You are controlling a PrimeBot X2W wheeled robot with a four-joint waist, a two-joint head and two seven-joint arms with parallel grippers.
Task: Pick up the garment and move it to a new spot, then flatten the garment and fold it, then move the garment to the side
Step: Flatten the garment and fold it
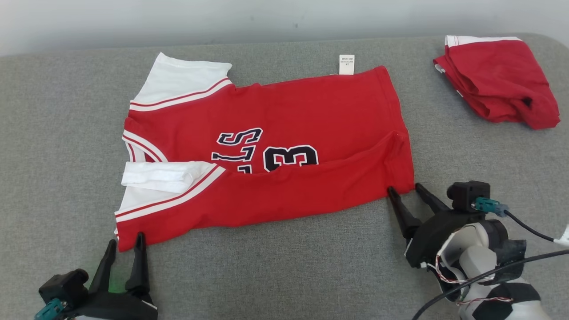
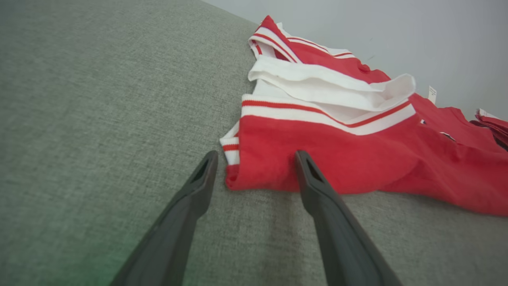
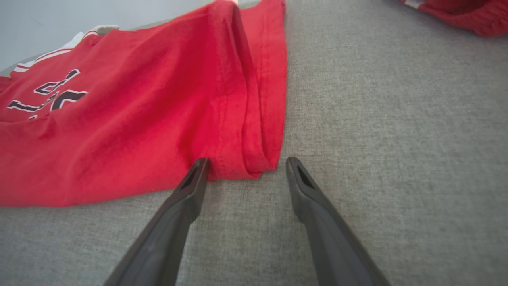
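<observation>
The garment (image 1: 284, 146) is a red jersey with white sleeves and dark lettering, spread sideways on the grey table (image 1: 284, 266), its near long edge folded up over the numbers. My left gripper (image 1: 126, 240) stands open at the jersey's near left corner (image 2: 254, 174), one fingertip on each side of it. My right gripper (image 1: 403, 189) is open at the near right hem corner (image 3: 246, 167), the folded hem lying between its fingertips. Nothing is pinched in either gripper.
A second red garment (image 1: 498, 84), bundled, lies at the far right of the table and shows as a red edge (image 3: 468, 16) in the right wrist view. A white care label (image 1: 346, 64) sticks out from the jersey's far edge. A pale wall runs behind the table.
</observation>
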